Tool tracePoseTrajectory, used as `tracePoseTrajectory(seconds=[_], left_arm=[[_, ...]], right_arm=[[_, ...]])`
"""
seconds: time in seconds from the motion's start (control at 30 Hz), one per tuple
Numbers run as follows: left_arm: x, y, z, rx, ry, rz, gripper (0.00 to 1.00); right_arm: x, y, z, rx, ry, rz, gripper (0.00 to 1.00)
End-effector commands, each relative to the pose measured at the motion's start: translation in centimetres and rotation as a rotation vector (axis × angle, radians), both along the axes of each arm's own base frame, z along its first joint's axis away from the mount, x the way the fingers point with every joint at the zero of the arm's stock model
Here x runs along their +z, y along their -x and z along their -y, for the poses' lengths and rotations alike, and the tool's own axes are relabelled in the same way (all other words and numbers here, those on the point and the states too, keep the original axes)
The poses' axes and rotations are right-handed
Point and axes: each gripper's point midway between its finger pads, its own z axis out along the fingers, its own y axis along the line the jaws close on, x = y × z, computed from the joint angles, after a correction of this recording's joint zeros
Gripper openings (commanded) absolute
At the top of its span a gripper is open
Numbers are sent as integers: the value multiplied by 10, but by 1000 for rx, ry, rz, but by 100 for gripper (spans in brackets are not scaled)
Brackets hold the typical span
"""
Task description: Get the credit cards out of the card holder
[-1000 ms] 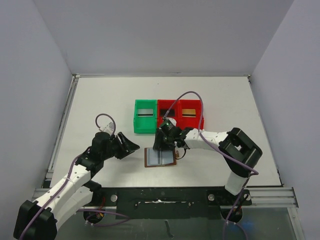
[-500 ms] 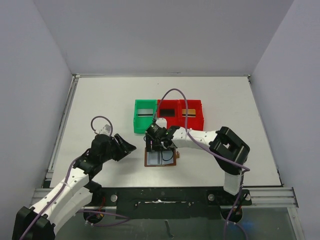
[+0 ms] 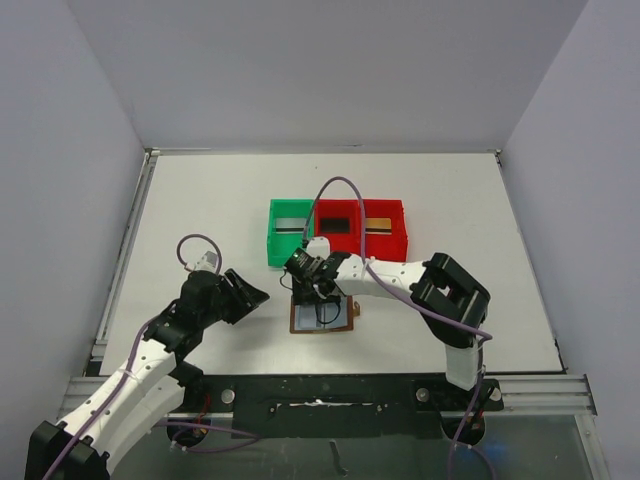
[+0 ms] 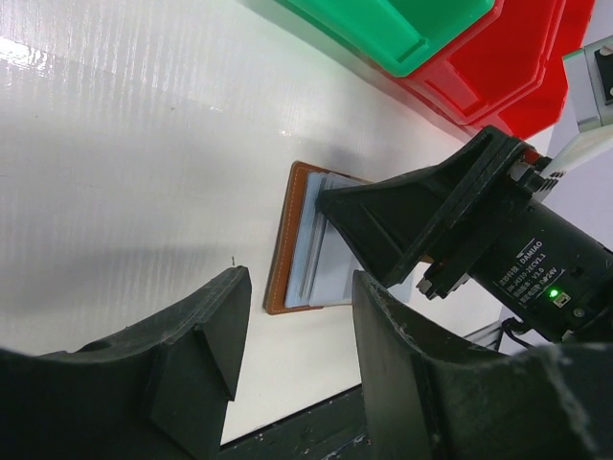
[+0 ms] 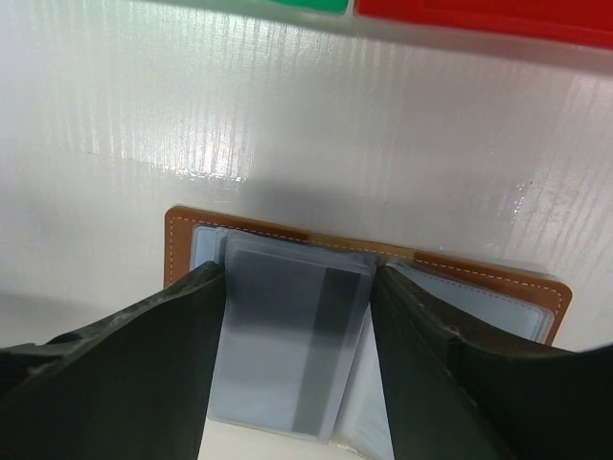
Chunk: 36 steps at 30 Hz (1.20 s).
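1. The card holder [image 3: 322,316] lies open on the tabletop [image 3: 200,200], directly beneath the right tool [image 5: 297,278].
2. The right tool is released, its fingers flanking a pocketed credit card [image 5: 287,345].
3. The left tool [image 4: 299,283] is released, apart to the holder's left.

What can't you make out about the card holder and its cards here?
Top external: the right gripper covers much of the card holder, hiding its pockets.
Right wrist: the fingers hide the holder's sides; anything beneath the visible credit card is unseen.
Left wrist: the right gripper blocks the holder's far half.
Top external, bins: contents too small to identify.
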Motion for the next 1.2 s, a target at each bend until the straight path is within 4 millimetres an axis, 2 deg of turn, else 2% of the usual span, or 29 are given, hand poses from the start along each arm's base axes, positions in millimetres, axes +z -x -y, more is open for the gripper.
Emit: tracePoseTrajectory(seconds=[0.0, 0.2, 0.37, 0.47, 0.57, 0.77, 0.97, 1.17], left_arm=[[18, -8, 3, -3, 20, 54, 46], [32, -9, 23, -116, 81, 135, 46], [41, -7, 41, -220, 131, 183, 46], [47, -7, 54, -274, 144, 213, 46], [46, -2, 68, -333, 149, 219, 46], [26, 9, 87, -374, 155, 163, 46], [7, 6, 98, -383, 185, 135, 40], [8, -3, 114, -401, 238, 161, 34]], right_arm=[[-7, 7, 9, 4, 6, -31, 54], [9, 0, -5, 0, -294, -57, 52], [6, 1, 5, -35, -351, -75, 50], [5, 2, 5, -43, -380, -84, 50], [7, 1, 4, -45, -384, -79, 50], [9, 1, 7, -75, -432, -73, 50], [8, 2, 12, -103, -470, -71, 50], [11, 0, 14, -108, -482, -74, 50]])
